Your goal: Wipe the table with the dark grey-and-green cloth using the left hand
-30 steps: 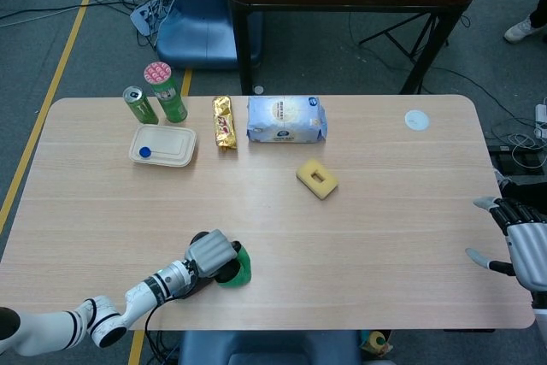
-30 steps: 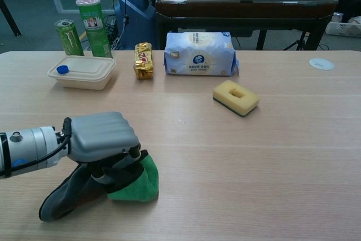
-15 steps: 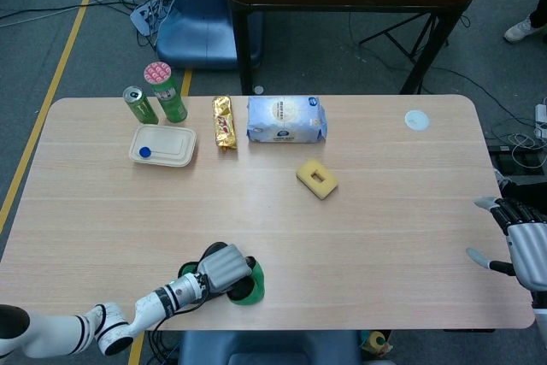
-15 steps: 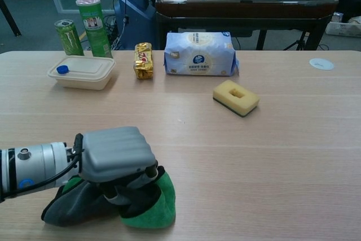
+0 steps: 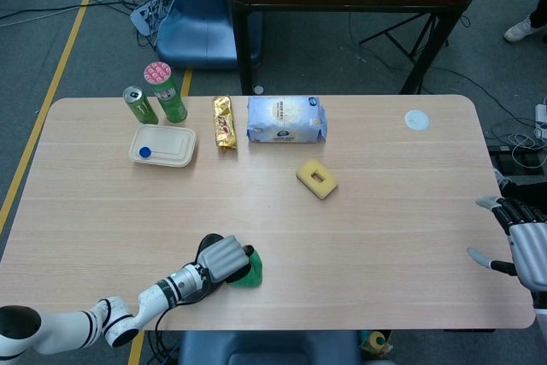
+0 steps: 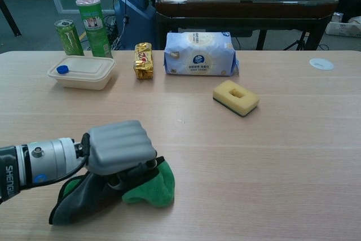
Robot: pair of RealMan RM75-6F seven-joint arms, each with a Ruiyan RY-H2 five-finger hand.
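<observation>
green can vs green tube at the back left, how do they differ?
The green can is shorter than the green tube. The can shows a metal top with a pull tab; the tube has a pink patterned lid in the head view. Both stand upright, side by side behind the lidded food box.

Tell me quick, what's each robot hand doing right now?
Left hand: pressing down on the cloth, fingers tucked into it.
Right hand: open, holding nothing.

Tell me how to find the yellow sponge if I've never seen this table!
Start at the big blue-and-white packet at the far middle of the wooden table. Come a little toward the robot and slightly right: the sponge lies there alone. It is the only yellow block with a rectangular hole in its top.
</observation>
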